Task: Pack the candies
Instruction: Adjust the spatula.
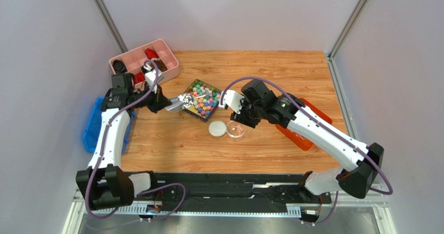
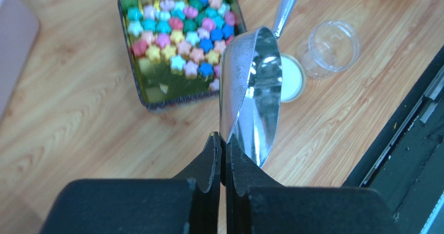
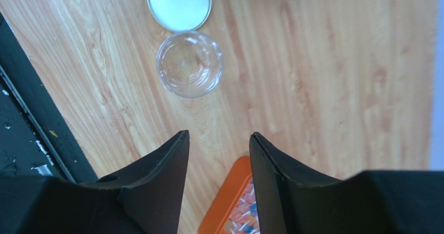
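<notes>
Jaws of left gripper clamped on scoop, handle pointing toward candies

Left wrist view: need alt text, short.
The left gripper is shut on the near end of a metal scoop, its bowl looking empty. Beyond it on the wooden table sits a square tin of pastel candies, bare at its near end, with a white lid and an empty clear jar to the right.

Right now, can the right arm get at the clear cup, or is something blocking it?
Probably yes. The right claw is open and empty, the clear cup stands uncovered just ahead of it, the white lid lies beside it, and the scoop in the left claw is by the tin.
</notes>
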Motion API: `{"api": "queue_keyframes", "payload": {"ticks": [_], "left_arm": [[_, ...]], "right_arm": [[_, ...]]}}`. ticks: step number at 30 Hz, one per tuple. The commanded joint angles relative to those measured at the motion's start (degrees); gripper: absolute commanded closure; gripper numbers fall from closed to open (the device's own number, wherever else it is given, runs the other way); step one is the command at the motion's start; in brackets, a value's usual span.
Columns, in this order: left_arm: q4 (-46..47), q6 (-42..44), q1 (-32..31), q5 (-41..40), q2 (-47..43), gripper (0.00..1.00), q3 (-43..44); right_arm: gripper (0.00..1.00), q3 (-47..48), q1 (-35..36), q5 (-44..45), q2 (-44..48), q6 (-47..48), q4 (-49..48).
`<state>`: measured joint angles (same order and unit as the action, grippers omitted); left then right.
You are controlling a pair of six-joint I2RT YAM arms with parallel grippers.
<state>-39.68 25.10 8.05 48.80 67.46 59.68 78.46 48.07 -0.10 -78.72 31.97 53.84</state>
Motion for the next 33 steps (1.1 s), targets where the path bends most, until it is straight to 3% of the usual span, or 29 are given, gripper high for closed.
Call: {"api": "queue_keyframes", "payload": {"ticks": [1, 4, 10, 19, 33], "left_arm": [[-4.52, 4.33, -4.26, 6.75, 3.81, 1.00, 9.74], [-8.39, 5.39, -9.97, 6.66, 8.46, 1.00, 18.51], [-12.70, 6.27, -19.11, 7.02, 17.34, 1.00, 25.74], [-13.32, 8.03, -24.66, 6.05, 22.62, 1.00, 24.78], [-13.76, 7.77, -26.42, 9.12, 23.33, 1.00, 24.61]], "right_arm": [[0.51, 3.80, 4.30, 8.34, -0.21, 4.86, 0.39], [0.52, 5.30, 6.94, 11.87, -1.26, 5.91, -1.28], [0.56, 6.71, 8.88, 17.23, -1.71, 7.06, -5.59], [0.57, 2.15, 9.14, 18.56, 0.49, 8.64, -10.07], [0.61, -2.51, 8.88, 8.89, 0.50, 6.27, -13.32]]}}
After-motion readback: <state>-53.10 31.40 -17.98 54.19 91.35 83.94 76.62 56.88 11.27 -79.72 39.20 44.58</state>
